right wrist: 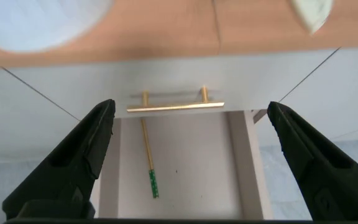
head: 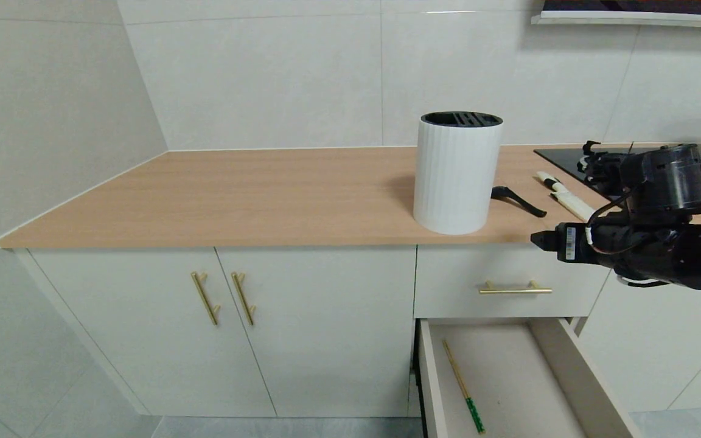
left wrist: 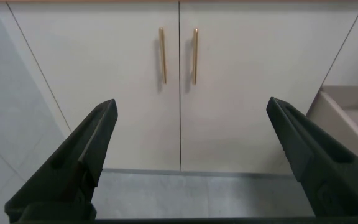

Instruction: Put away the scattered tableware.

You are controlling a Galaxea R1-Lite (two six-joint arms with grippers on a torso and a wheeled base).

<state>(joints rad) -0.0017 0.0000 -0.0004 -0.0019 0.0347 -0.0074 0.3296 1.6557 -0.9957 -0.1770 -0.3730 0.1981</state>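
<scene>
The right hand (right wrist: 189,109), wide open and holding nothing, is out in front of the counter (head: 265,194) edge, above the open drawer (head: 509,377), and the black tool (head: 518,201) and white tool (head: 560,196) lie just up behind it on the counter, both slanting back and left.

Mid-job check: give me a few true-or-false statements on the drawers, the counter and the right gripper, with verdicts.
1. The lower drawer stands open. True.
2. Green-tipped chopsticks lie inside it. True.
3. The right gripper holds the black utensil. False: its fingers are open and empty, and the utensil lies on the countertop.
4. The white holder has tipped over. False: it stands upright on the countertop.
</scene>
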